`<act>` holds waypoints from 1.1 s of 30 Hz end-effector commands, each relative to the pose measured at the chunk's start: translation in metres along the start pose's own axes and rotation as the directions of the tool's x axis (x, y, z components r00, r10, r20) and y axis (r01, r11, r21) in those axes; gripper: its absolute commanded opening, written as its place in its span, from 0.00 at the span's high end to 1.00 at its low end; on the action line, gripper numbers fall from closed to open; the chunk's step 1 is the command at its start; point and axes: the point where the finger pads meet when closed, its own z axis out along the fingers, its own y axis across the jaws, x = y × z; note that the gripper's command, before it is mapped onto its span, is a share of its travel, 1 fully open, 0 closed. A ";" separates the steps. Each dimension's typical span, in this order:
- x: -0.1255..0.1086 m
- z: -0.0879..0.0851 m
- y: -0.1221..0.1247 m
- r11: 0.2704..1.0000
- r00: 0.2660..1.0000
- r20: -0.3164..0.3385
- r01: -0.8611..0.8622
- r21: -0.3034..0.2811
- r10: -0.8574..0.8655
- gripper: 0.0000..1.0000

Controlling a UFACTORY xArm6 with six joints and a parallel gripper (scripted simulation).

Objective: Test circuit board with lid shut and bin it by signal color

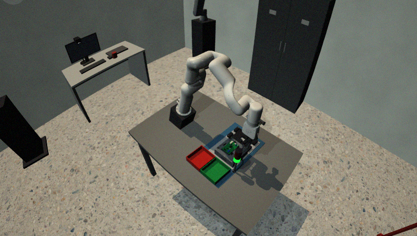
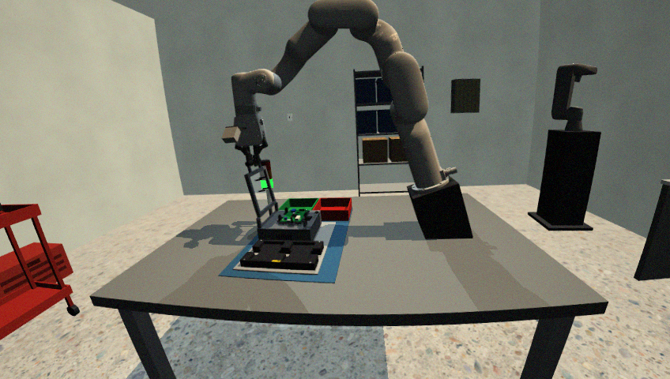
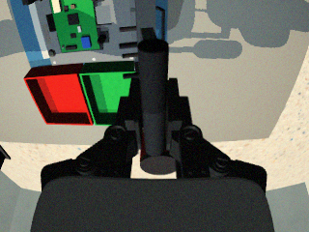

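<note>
The green circuit board (image 3: 72, 19) lies face up in the tester (image 2: 288, 227), its white connector end toward the top left in the wrist view. It also shows in the top view (image 1: 230, 147). My gripper (image 2: 254, 162) is shut on the lid's dark round handle (image 3: 154, 103). It holds the lid (image 2: 261, 197) raised steeply above the tester, tilted back past the hinge side. The signal tower (image 1: 237, 160) beside the tester glows green. The green bin (image 1: 215, 170) and the red bin (image 1: 200, 158) stand side by side beyond the tester, both empty.
The black tray (image 2: 282, 254) lies on the blue bench mat (image 2: 331, 263) in front of the tester, with both pockets empty. The arm's base (image 2: 439, 211) stands at the table's far right. The signal tower stands close to the raised lid.
</note>
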 end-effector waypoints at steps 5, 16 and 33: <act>0.000 -0.002 0.003 1.000 1.000 -0.001 0.000 -0.005 0.000 1.00; 0.000 -0.002 0.003 1.000 1.000 -0.001 0.000 -0.005 0.000 1.00; 0.000 -0.002 0.003 1.000 1.000 -0.001 0.000 -0.005 0.000 0.49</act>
